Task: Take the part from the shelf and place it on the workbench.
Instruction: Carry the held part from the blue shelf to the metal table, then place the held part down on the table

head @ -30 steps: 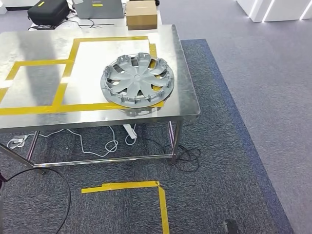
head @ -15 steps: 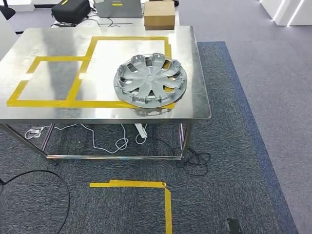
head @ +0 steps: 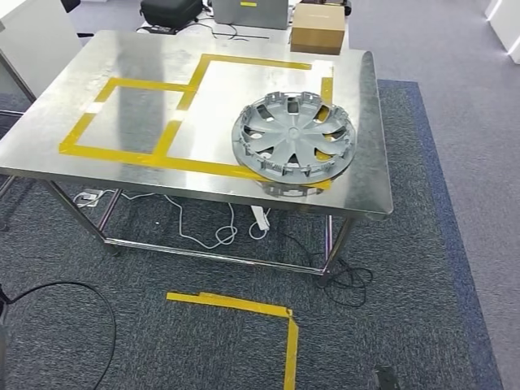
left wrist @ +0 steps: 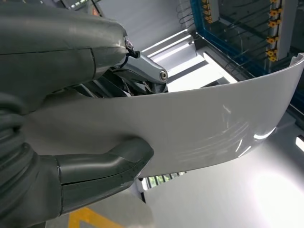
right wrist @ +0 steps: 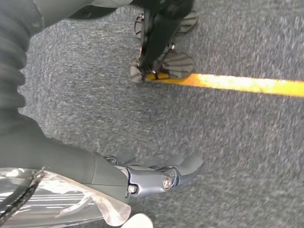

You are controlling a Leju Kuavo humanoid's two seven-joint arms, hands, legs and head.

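part, a long pale grey curved panel, sits pinched in the left hand, thumb under, fingers over, off the bench. right hand hangs over the carpet beside something clear and glossy; whether it grips, i cannot tell. risk, as i judge it: a one-ended grip lets the panel swing, clip the workbench edge or land on the hubcap at 3 o'clock. steel top looks slick, yellow-taped; box at 1 o'clock; floor tape at 6.

right hand fingers extended, hanging | grey carpet below | yellow tape line
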